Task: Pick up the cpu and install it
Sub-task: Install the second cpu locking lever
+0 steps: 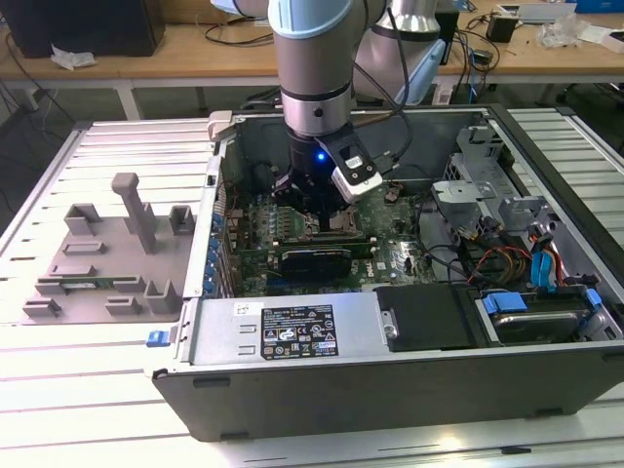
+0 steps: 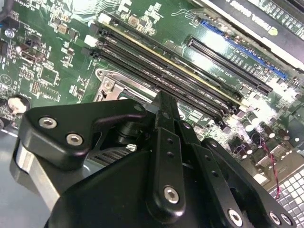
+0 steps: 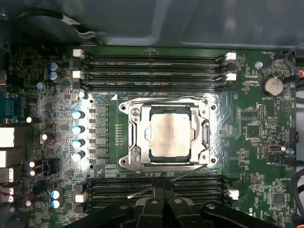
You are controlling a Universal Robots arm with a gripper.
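The cpu [image 3: 170, 135] sits in its socket on the green board [image 3: 247, 123].

The arm [image 1: 310, 58] points straight down into the open computer case [image 1: 292, 336], with the pincer [image 3: 164, 202] low over the board beside the socket frame [image 3: 133, 137]. Its fingers [image 2: 164, 111] are pressed together and hold nothing. The cpu lies flat, shiny side up, edges lined up with the frame.

Cpu [image 3: 170, 135] seated flat in socket frame [image 3: 167, 134] on motherboard [image 3: 247, 137]; memory slots [image 3: 152, 71] flank socket.
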